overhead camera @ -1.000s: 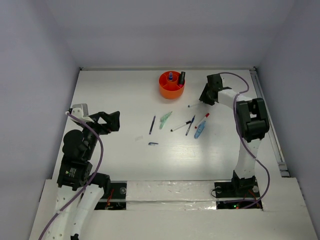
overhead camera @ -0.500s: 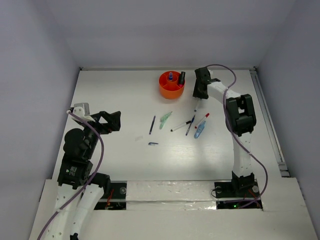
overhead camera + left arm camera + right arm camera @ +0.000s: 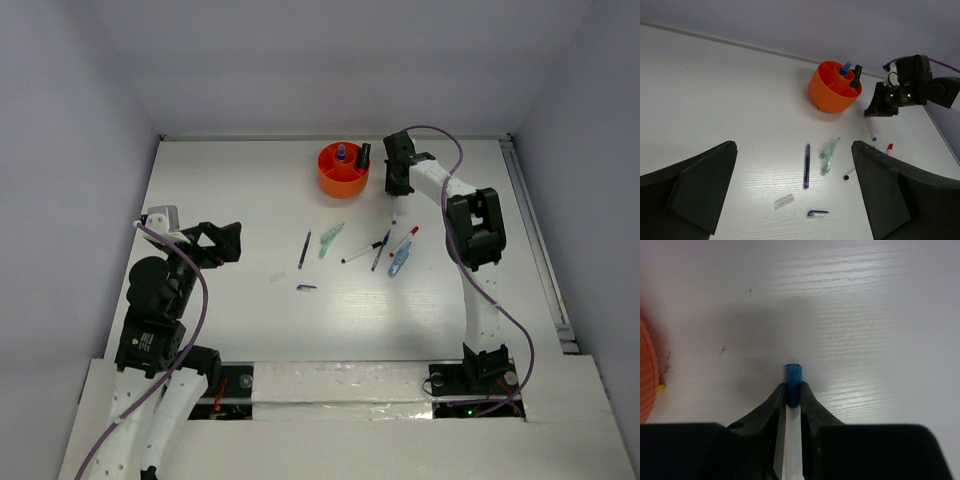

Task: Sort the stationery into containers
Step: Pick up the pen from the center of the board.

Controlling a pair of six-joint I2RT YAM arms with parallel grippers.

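Right gripper (image 3: pixel 792 390) pinched shut on white pen (image 3: pixel 870 128), just right of orange tub (image 3: pixel 342 170); pen's long axis runs along fingers, blue tip pointing down toward table; left gripper (image 3: pixel 230 243) spread wide.

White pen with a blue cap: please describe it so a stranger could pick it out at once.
Find the round orange plastic tub at the far side of the white table. Just right of it, the right gripper is shut on a thin white pen with a blue cap. The loose pens on the table lie nearer the arms; only this one is held.
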